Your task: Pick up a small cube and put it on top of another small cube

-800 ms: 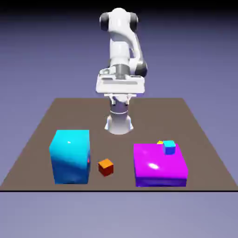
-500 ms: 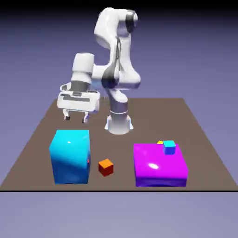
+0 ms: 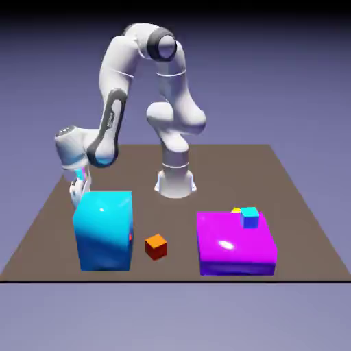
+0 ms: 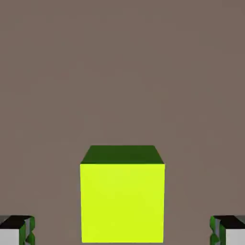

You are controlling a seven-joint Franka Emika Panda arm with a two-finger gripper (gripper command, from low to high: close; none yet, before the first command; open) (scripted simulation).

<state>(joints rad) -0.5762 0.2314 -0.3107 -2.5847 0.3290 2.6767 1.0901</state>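
Observation:
The small lime-green cube (image 4: 122,201) fills the lower middle of the hand view and rests on the brown table. My gripper (image 4: 122,232) is open, its two grey fingertips (image 4: 16,230) standing far apart on either side of the cube without touching it. In the exterior view the gripper (image 3: 78,189) hangs low at the left, just behind the big cyan block (image 3: 104,230), which hides the lime-green cube. A small blue cube (image 3: 249,216) sits on the big purple block (image 3: 236,243). A small orange cube (image 3: 156,246) lies on the table between the two big blocks.
A yellow sliver (image 3: 236,210) shows just behind the purple block's far edge, beside the blue cube. The robot's base (image 3: 175,182) stands near the middle of the table. The table's left edge (image 3: 48,199) runs close to the gripper.
The arm has swung from the middle to the exterior view's left and dropped low behind the cyan block. The cubes and blocks have not moved.

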